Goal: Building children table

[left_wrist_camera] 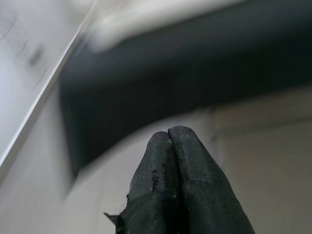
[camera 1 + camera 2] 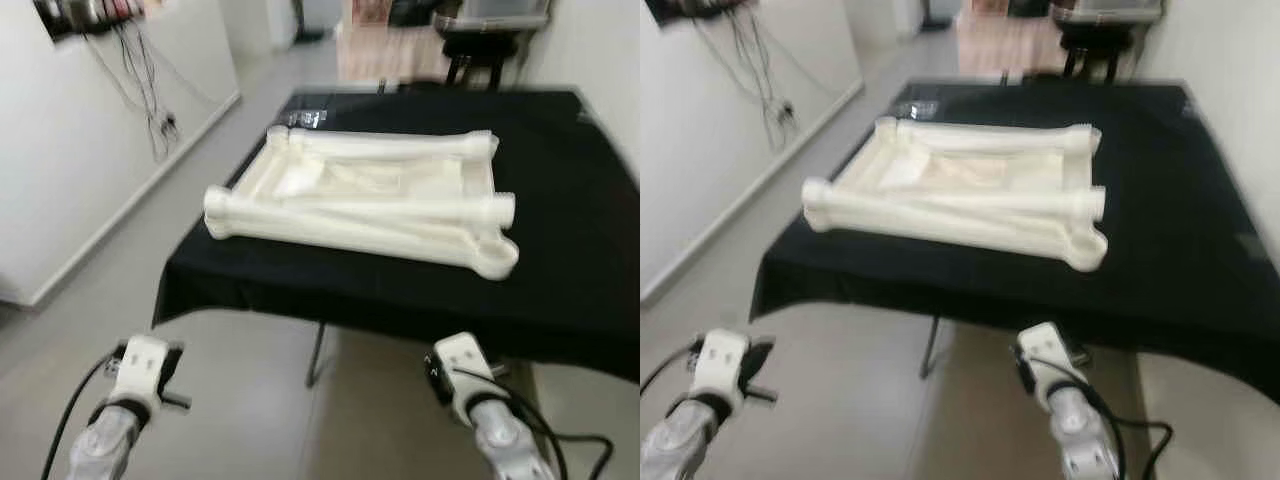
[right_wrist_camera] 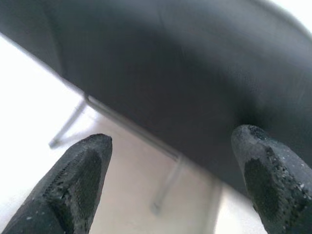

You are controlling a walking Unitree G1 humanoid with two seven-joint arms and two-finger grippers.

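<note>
One desk [image 2: 560,250] draped in a black cloth [image 2: 250,275] carries the pale plastic table parts: one shallow tabletop [image 2: 370,185] lying flat near the desk's front left, with legs [image 2: 350,210] laid across it. I count three long legs, one along the far rim and two crossing at the near side; blur makes any more hard to tell. A shiny, clear strip of tape lies flat behind the tabletop. Two arms hang low in front of the desk. The left hand [image 1: 170,141] is clenched, fingertips pressed together with nothing between them. The right hand [image 3: 170,165] is released, its two fingertips [image 3: 83,170] well apart, pointing at the cloth's hanging edge and thin desk legs [image 3: 165,190]. Cables [image 2: 140,70] dangle on the left wall, cut off at the top.
</note>
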